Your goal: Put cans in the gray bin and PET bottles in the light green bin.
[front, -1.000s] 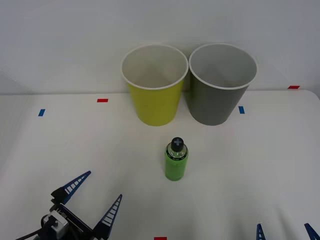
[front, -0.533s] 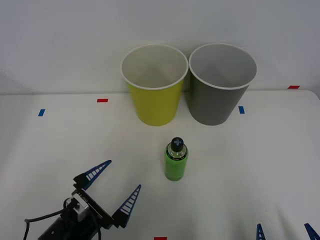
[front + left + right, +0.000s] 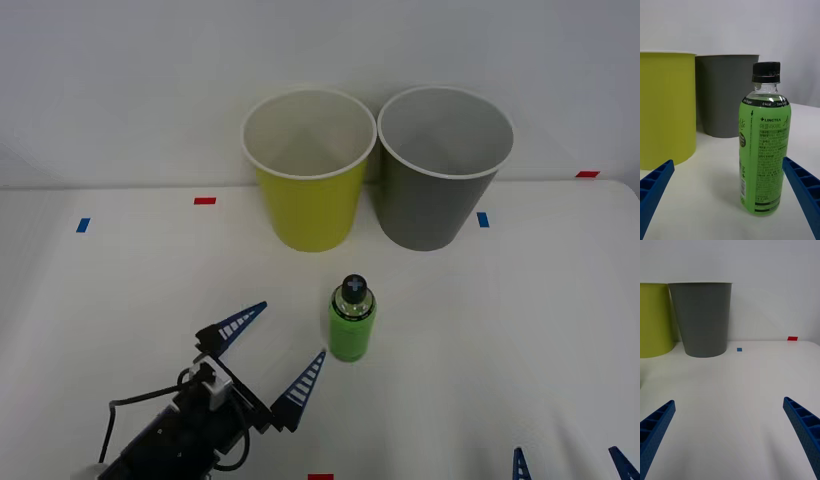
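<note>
White table (image 3: 540, 330) fills the front view, with the light green bin (image 3: 308, 170) and gray bin (image 3: 443, 168) side by side at upper centre, the bottle (image 3: 352, 319) upright at centre, and the left gripper (image 3: 271, 350) spread wide at lower left, just beside it. Right gripper (image 3: 568, 463) sits at the lower right edge, fingers apart. Left wrist view frames the bottle (image 3: 765, 144) between the spread blue fingers (image 3: 802, 185).
</note>
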